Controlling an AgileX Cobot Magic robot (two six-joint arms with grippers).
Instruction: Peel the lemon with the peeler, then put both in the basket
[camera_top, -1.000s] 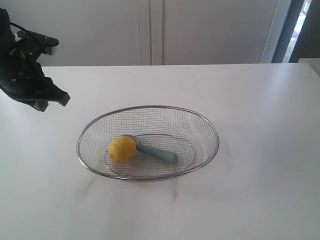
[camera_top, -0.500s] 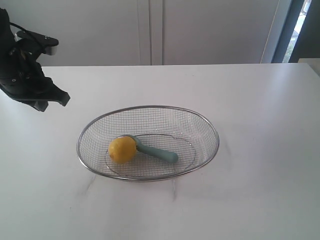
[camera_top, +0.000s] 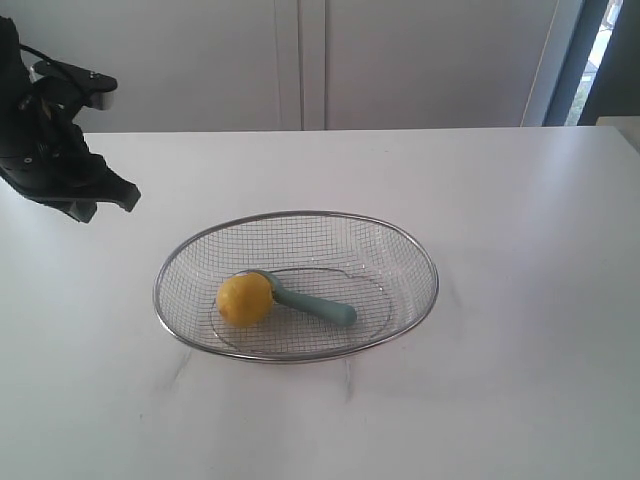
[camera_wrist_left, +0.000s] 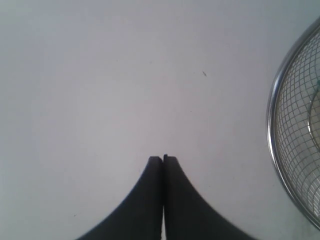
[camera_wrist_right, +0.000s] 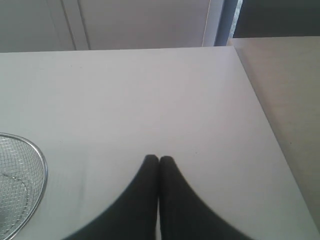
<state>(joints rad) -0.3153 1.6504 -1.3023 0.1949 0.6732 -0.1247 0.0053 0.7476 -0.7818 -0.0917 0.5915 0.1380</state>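
Lemon (camera_top: 245, 298) sits inside the wire mesh basket (camera_top: 300, 214), left of centre on its floor in the exterior view. Peeler (camera_top: 318, 305) is in the basket too, with its teal handle flat on the mesh, running from the lemon toward the right. Its head end touches the lemon and is mostly hidden behind it, so the blade can't be made out. Lemon skin reads plain yellow from here, too small to tell any peeled patch. Basket stands on the white table (camera_top: 520, 250), full oval rim in view.

Left gripper (camera_wrist_left: 163, 159): black fingers pressed together tip to tip, gripping nothing, hanging over bare table. Exterior view puts it at the far left, well apart from the basket, with the arm body cut off by the frame edge. Left wrist view catches only a slice of basket rim and mesh, contents cut off.

Right gripper (camera_wrist_right: 159, 159): fingers pressed together as well, holding nothing, over the table near its corner. Right arm is outside the exterior frame. Right wrist view shows just a bit of basket rim, with lemon and peeler out of shot. Pale cabinet doors (camera_top: 300, 60) stand behind the table
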